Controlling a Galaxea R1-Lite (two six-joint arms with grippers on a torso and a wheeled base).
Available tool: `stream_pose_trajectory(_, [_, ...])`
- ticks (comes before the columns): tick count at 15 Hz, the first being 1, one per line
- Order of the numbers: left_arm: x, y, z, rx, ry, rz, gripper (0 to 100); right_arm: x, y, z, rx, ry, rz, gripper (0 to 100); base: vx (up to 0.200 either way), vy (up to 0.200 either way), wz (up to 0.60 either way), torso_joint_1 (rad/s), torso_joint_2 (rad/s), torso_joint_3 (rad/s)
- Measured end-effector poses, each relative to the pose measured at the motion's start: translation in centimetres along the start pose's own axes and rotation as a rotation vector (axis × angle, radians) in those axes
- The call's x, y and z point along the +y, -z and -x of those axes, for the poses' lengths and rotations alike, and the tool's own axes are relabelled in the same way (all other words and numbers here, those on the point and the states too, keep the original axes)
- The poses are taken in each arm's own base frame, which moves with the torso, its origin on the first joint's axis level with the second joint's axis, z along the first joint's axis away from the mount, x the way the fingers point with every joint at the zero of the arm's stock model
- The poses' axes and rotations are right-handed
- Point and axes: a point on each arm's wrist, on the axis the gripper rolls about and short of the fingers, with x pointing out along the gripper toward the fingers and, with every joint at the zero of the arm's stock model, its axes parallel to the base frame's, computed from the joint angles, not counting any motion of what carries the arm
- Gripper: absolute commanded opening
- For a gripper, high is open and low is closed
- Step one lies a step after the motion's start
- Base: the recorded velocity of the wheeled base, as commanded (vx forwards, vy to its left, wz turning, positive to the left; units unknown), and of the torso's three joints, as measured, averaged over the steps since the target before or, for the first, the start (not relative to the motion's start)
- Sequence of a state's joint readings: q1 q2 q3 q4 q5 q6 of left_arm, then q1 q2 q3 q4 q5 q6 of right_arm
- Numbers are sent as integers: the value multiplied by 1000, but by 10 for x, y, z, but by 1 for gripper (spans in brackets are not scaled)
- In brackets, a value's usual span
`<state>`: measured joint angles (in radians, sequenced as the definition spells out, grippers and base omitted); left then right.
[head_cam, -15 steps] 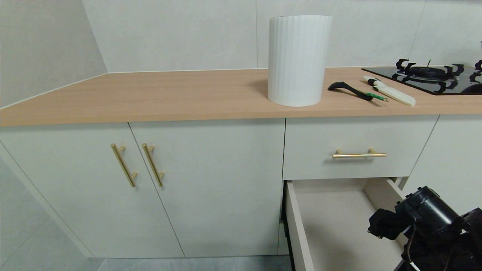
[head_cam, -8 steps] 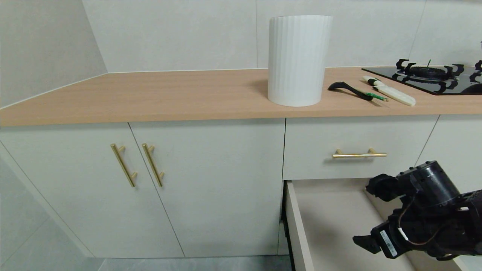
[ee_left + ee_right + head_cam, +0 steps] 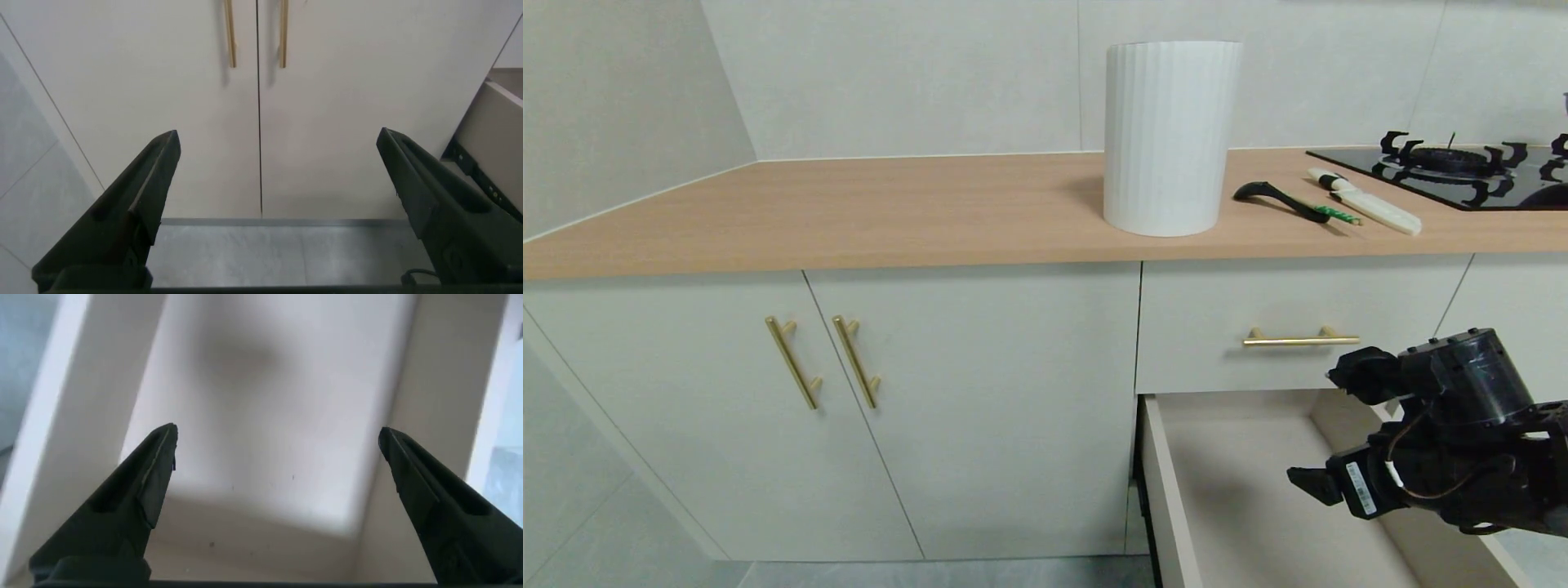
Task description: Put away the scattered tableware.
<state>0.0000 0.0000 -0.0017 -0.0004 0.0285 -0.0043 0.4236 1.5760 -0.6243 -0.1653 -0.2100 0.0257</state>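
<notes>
Tableware [image 3: 1331,212] on countertop [image 3: 890,212], right tool [image 3: 278,433] over drawer [image 3: 1225,457]

A black ladle [image 3: 1278,198], green-striped stick [image 3: 1336,214] and cream knife [image 3: 1372,210] lie flat, close together, on the countertop [image 3: 890,212].

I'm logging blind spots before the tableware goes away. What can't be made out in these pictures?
Inside the white ribbed canister: head view, its wall hides it.
Drawer front: head view, cut off by the bottom edge; the right gripper covers its right side.
Green-handled utensil: head view, too small to name.
Gas hob: head view, cut by the right edge.
</notes>
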Motion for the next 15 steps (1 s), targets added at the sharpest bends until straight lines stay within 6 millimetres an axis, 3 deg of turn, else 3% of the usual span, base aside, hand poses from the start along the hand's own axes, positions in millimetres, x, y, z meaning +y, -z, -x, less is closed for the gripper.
stream_pose_trajectory(15, [0,0,0,0,0,0,100,-1,1,2,-7,1,-2,100,0,0,0,170,-452,-286])
